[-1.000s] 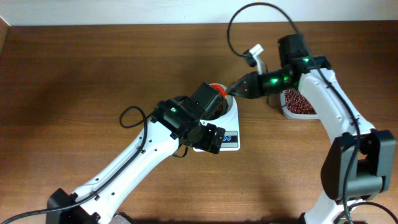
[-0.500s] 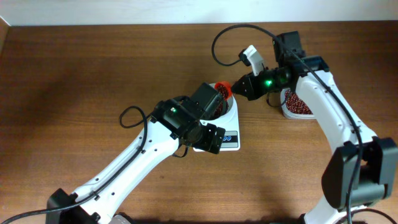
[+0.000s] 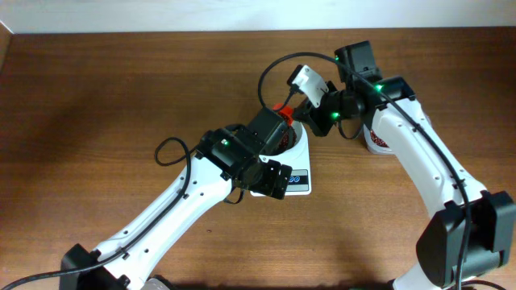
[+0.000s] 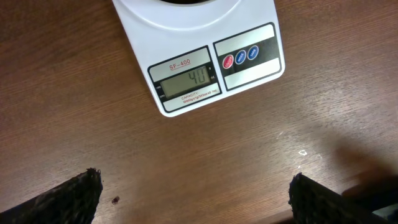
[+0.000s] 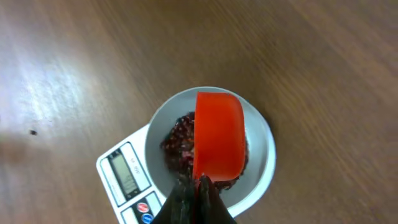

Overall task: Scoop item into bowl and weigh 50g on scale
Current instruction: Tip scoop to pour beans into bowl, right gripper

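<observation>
The white scale reads 40 in the left wrist view; it also shows in the overhead view. The white bowl stands on it with a heap of dark red-brown beans inside. My right gripper is shut on the handle of the orange-red scoop, held over the bowl with its back up. In the overhead view the right gripper holds the scoop at the bowl's far rim. My left gripper is open and empty above the table in front of the scale.
A clear tub with more beans stands right of the scale, mostly hidden by my right arm. My left arm hangs over the scale's left side. A stray bean lies on the brown table in front of the scale.
My right wrist has swung left and turned, keeping the scoop over the bowl's far rim. The left arm has not moved.
</observation>
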Available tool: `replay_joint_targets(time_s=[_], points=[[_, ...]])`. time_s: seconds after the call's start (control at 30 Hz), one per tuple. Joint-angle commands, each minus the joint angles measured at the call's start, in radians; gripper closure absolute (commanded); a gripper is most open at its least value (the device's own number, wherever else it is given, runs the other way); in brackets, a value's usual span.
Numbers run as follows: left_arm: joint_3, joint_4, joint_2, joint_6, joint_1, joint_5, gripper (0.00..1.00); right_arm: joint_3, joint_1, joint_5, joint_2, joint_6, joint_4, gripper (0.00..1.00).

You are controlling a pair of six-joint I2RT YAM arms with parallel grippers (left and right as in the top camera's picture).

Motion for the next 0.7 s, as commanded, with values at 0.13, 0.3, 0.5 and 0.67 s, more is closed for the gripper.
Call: replay_joint_targets(time_s=[0.13,0.3,0.5,0.67], points=[[-0.005,0.001,-0.019,0.009,-0.001,0.007,0.01,0.019,0.011,0.019,-0.025,0.010,0.004,0.96],[-0.005,0.001,-0.019,0.009,-0.001,0.007,0.01,0.019,0.010,0.010,-0.025,0.015,0.004,0.96],[-0.005,0.001,-0.019,0.009,-0.001,0.007,0.01,0.019,-0.012,-0.053,-0.025,0.034,0.005,0.96],[-0.005,0.001,-0.019,0.009,-0.001,0.007,0.01,0.019,-0.018,-0.053,-0.025,0.044,0.004,0.96]])
